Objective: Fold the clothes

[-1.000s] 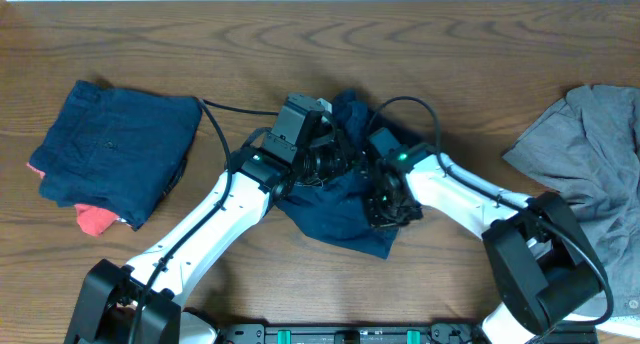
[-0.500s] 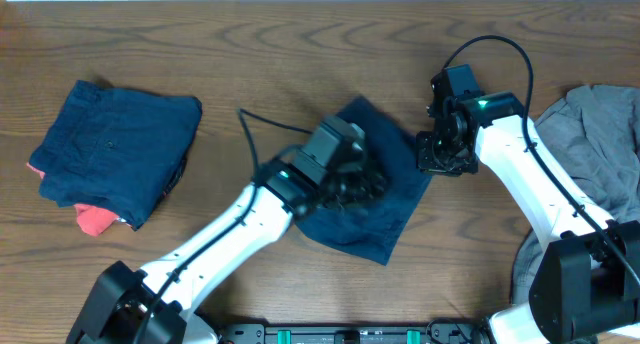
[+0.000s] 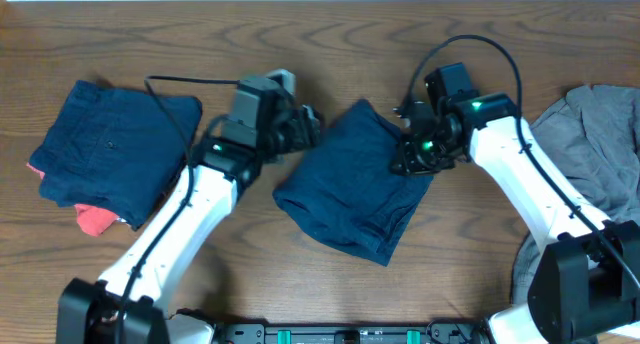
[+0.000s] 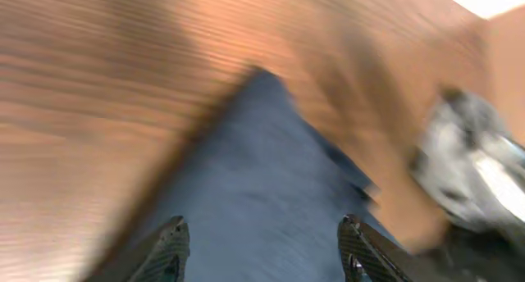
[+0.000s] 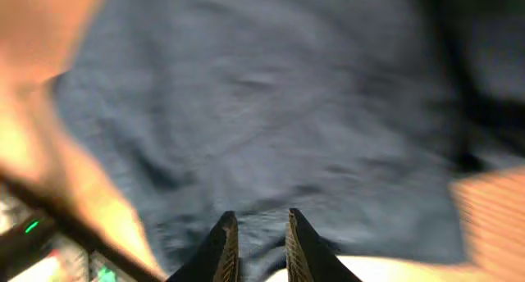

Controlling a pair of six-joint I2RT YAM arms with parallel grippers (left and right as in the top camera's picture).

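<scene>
The clothes show as a folded navy piece (image 3: 350, 184) lying flat mid-table, a navy stack (image 3: 115, 144) with a coral-red piece (image 3: 93, 220) under it at the left, and a rumpled grey garment (image 3: 590, 144) at the right. My left gripper (image 3: 308, 127) (image 4: 262, 227) hovers open at the folded piece's upper left edge, with nothing between its fingers. At that piece's right edge, my right gripper (image 3: 412, 156) (image 5: 260, 218) is well above the navy cloth (image 5: 262, 110). Its jaws stand a narrow gap apart, gripping nothing that I can see. Both wrist views are blurred.
The brown wooden table (image 3: 300, 44) runs bare along the back. The left arm's black cable (image 3: 185, 81) arcs over the stack's right side, and the right arm's cable (image 3: 480, 46) loops above its wrist. The grey garment reaches the right edge.
My left gripper opened, let go of the navy cloth and drew back up and to the left. The right gripper went from mid-garment to its right edge. The navy piece now lies flat.
</scene>
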